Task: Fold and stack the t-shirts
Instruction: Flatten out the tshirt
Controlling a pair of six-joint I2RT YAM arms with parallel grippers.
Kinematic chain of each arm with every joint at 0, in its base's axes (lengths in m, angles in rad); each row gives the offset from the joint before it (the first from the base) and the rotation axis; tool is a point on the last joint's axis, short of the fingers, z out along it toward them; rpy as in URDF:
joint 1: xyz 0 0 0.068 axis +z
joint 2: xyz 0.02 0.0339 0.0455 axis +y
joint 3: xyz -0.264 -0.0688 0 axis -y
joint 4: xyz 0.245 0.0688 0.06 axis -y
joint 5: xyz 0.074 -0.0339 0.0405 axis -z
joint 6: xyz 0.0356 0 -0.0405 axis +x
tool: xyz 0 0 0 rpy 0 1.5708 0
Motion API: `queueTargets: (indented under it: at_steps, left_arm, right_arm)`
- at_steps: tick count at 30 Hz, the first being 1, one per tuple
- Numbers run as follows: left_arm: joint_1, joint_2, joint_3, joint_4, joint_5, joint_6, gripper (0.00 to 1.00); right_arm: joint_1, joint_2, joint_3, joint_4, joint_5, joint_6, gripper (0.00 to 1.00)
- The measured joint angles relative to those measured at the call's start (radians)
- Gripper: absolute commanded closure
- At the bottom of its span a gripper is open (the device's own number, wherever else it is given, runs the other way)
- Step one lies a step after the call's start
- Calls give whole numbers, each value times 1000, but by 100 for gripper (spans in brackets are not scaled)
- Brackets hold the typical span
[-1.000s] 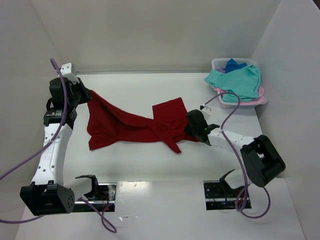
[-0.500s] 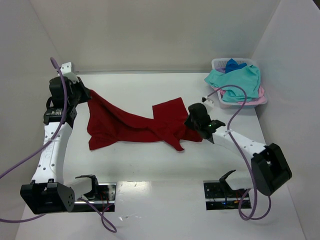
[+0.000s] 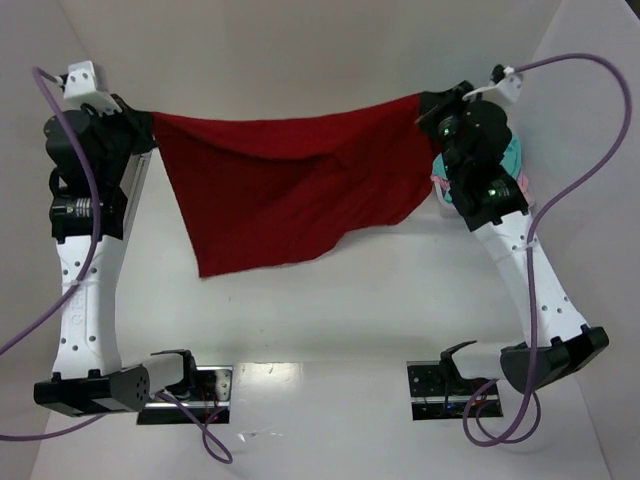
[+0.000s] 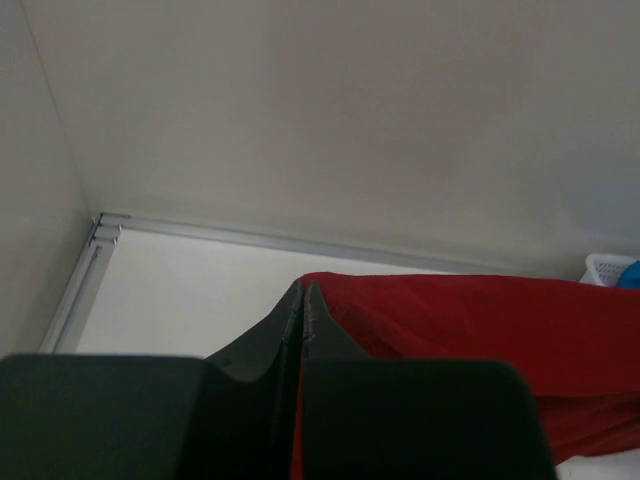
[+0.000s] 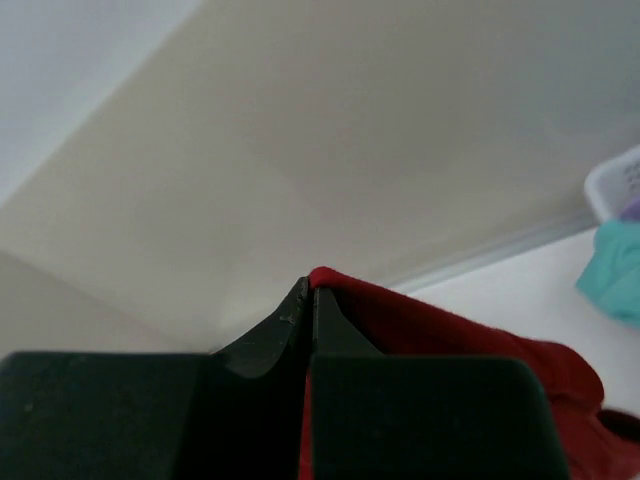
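The large dark red t-shirt (image 3: 290, 185) hangs spread in the air between both arms, above the table. My left gripper (image 3: 150, 118) is shut on its left top corner; in the left wrist view the red cloth (image 4: 480, 330) runs out from the closed gripper (image 4: 303, 290). My right gripper (image 3: 425, 108) is shut on its right top corner; the right wrist view shows the cloth (image 5: 430, 325) pinched at the gripper's tip (image 5: 312, 285). The teal shirt (image 3: 512, 158) and a pink one (image 3: 438, 185) lie in the basket, mostly hidden behind the right arm.
The pale laundry basket (image 3: 522, 190) stands at the back right, largely covered by the right arm; its rim shows in the right wrist view (image 5: 612, 180). White walls enclose the table (image 3: 330, 300) on three sides.
Both arms have risen high and apart, lifting the dark red shirt off the table and stretching it out in the air. It lay crumpled on the table before.
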Motion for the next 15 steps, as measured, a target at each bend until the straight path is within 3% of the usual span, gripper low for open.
queueTargets:
  at_steps: [15]
  left_arm:
    - [0, 45, 423, -51, -60, 35, 100]
  right_arm:
    - [-40, -21, 333, -43, 40, -167, 100]
